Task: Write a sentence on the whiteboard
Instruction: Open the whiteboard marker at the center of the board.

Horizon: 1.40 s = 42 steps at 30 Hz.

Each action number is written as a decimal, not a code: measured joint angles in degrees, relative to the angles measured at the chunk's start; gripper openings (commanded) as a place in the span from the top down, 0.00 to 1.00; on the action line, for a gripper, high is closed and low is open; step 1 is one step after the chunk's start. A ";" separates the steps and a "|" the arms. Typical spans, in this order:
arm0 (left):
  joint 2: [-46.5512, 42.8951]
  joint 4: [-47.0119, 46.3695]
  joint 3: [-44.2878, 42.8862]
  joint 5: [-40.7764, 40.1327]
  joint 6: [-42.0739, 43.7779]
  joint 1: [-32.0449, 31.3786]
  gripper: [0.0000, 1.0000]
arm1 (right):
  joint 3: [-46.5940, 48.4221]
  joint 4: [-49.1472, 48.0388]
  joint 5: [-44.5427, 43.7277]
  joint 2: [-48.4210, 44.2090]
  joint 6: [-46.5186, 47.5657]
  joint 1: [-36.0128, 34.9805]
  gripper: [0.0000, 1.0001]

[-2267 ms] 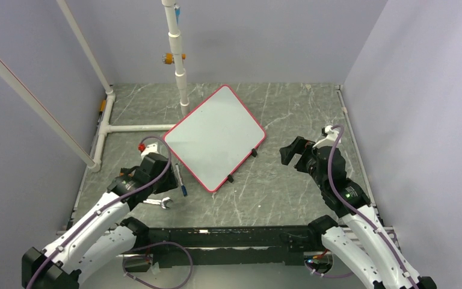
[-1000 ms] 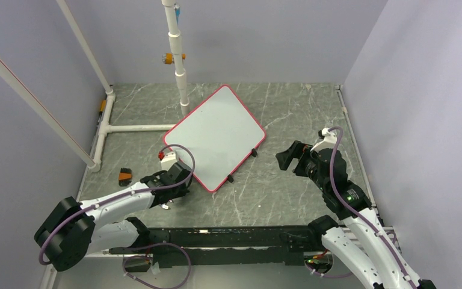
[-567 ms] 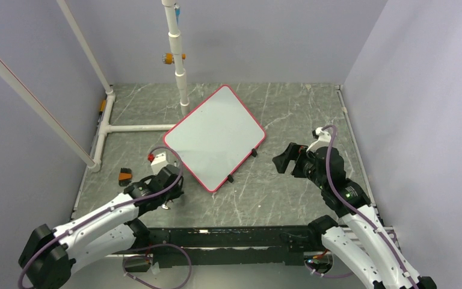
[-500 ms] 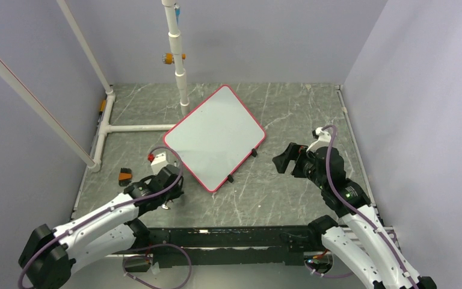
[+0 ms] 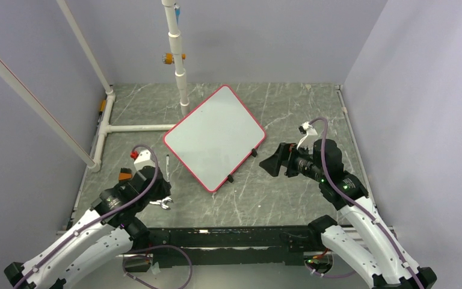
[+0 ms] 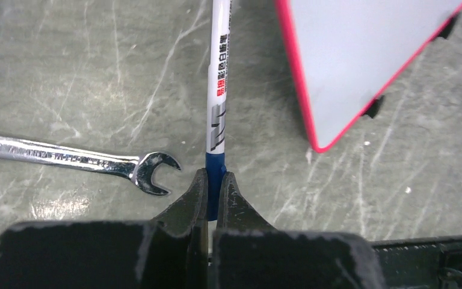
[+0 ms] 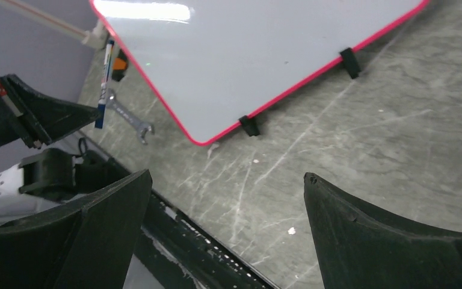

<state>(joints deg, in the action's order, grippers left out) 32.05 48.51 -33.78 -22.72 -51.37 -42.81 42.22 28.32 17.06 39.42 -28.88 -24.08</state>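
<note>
Blue-ended marker point(image 6: 218, 90) clenched in left gripper point(image 6: 215, 180) at frame centre, wrench point(image 6: 66, 158) lower left, whiteboard point(image 6: 361, 54) upper right; right gripper point(image 7: 227, 174) spread wide, released

Bare grey marbled tabletop point(image 5: 258, 192) runs from the footed edge of the flat white red-bordered whiteboard point(image 5: 215, 137) toward the right wall. Left of the board lie a silver open-ended spanner point(image 6: 66, 159) and a small orange-and-black block point(image 5: 124, 176), and white plastic pipes point(image 5: 138, 127) hem its far-left edge
</note>
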 measured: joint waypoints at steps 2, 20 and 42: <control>0.02 1.01 -2.58 0.79 1.64 -0.04 1.00 | 0.39 -0.48 1.92 0.09 0.04 0.00 0.00; -2.25 12.07 -21.18 -1.36 18.03 -0.09 1.00 | 2.03 -5.11 17.27 3.30 0.11 0.00 0.00; 24.46 -5.86 -36.48 52.87 53.64 -0.13 1.00 | 7.06 -16.00 33.62 10.82 -6.34 -4.13 0.04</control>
<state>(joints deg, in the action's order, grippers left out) 56.51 42.65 -70.26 30.15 2.26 -42.94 49.28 12.32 50.68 50.24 -35.22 -28.21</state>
